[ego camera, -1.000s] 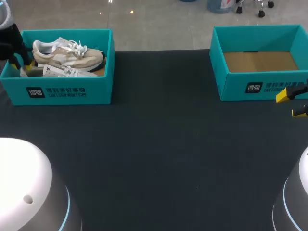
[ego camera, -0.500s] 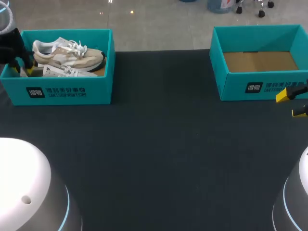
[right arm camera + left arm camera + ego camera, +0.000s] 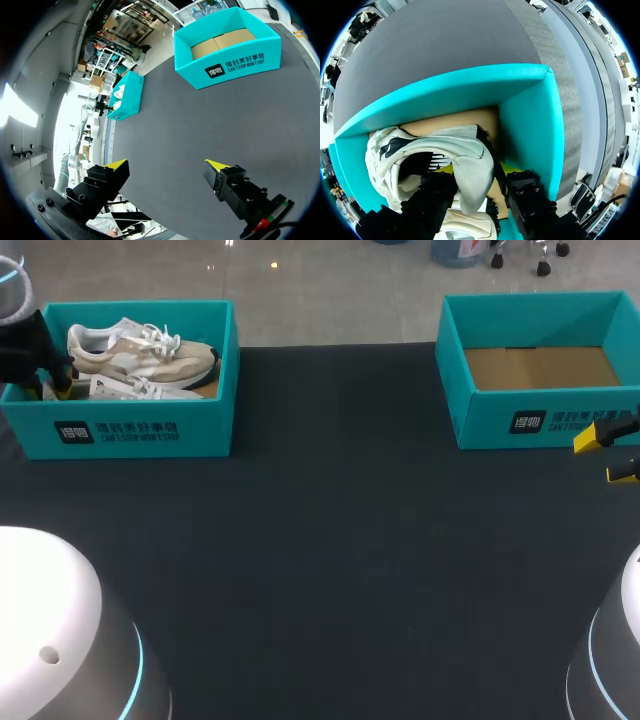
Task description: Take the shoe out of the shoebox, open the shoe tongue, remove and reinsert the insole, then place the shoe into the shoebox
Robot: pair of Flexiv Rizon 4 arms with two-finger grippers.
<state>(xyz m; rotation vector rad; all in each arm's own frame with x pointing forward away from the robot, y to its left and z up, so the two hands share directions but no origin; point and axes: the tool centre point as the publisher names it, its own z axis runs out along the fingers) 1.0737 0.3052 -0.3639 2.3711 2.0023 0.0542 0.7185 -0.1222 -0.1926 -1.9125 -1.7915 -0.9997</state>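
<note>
Status: step one not complete. Beige shoe lies inside the left shoebox, beside a second shoe.
Left gripper is down in the box at the heel; jaws straddle the heel collar, cannot tell whether they clamp it.
Right gripper hangs over the desk just beside the empty box, jaws wide, holding nothing.
Remaining, by my reading: lift-out, tongue, insole out and in, return to box.
</note>
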